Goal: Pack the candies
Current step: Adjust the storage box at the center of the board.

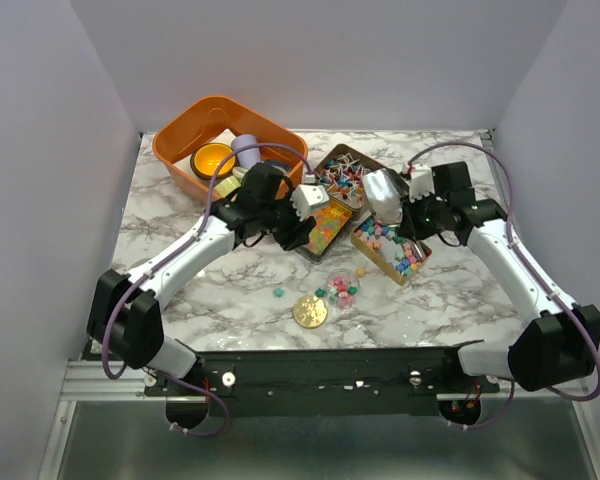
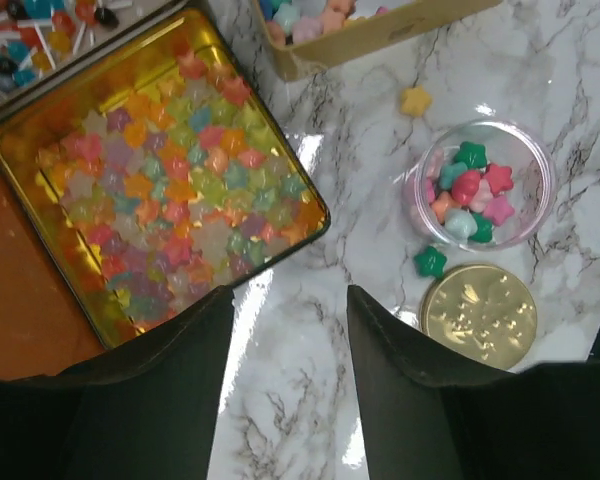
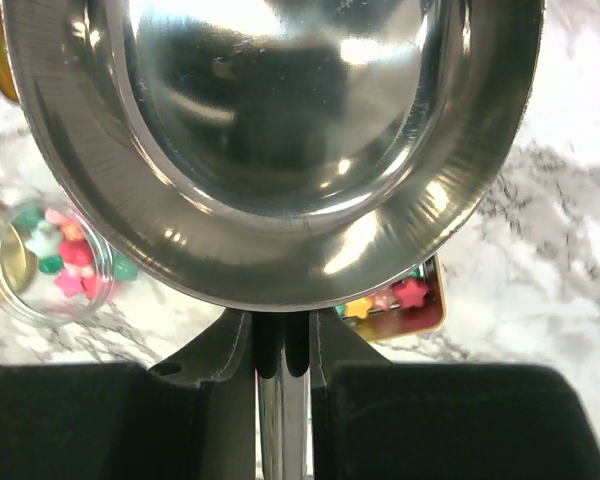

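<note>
2 claws: the right claw [image 3: 282,345] pinches an empty steel scoop [image 3: 280,150] by its handle; the left claw [image 2: 290,300] gapes, empty, above the tabletop [image 2: 580,90]. Candies [image 2: 170,190] lie in the tin [image 2: 25,180] and jar [image 2: 537,190]. Best steady the jar, then pour slowly.

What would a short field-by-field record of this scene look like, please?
left gripper: open, empty, over the table beside the gold tin
right gripper: shut on the metal scoop
clear jar: holds star candies, lid off
gold lid: flat beside the jar
loose candies: one green, one yellow, near the jar
</note>
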Controlling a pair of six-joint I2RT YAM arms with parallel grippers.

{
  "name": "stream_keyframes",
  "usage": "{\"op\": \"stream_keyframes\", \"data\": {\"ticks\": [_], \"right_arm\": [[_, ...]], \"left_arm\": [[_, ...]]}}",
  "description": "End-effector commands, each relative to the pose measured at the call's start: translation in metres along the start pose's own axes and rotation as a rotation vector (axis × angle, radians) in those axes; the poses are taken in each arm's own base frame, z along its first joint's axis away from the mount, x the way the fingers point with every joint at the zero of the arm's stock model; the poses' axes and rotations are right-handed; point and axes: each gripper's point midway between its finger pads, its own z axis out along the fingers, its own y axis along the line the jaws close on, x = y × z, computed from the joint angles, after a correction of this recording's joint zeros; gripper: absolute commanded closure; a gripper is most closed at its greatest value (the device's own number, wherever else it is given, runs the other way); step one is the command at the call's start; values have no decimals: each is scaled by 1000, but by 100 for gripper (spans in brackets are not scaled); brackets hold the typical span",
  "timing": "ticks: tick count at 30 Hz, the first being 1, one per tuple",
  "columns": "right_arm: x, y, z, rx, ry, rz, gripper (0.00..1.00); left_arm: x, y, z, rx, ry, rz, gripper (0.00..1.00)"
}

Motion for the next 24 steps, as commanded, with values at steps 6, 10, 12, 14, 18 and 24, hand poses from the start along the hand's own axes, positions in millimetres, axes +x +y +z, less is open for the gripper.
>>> {"op": "stream_keyframes", "data": {"ticks": [6,10,12,14,18,24], "right_arm": [[-33,-96,-48,136,-250,555,99],[-33,-125,-67,196,-294,596,99],[-35,-128,-72,208,-312,588,99],[-36,-129,-75,212,-318,578,99],[-35,-130,-83,230,-324,550,99],[-31,-127,-90,235,-331,539,99]], "left_arm": [[-78,-64,94,219,-74,242,61],[-77,-101,134,331,-44,339,99],[-84,-110,144,355,-56,347,100],[-75,-122,161,390,-40,348,100],[-69,-137,184,403,-29,349,100],[-57,-152,212,415,2,341,100]]}}
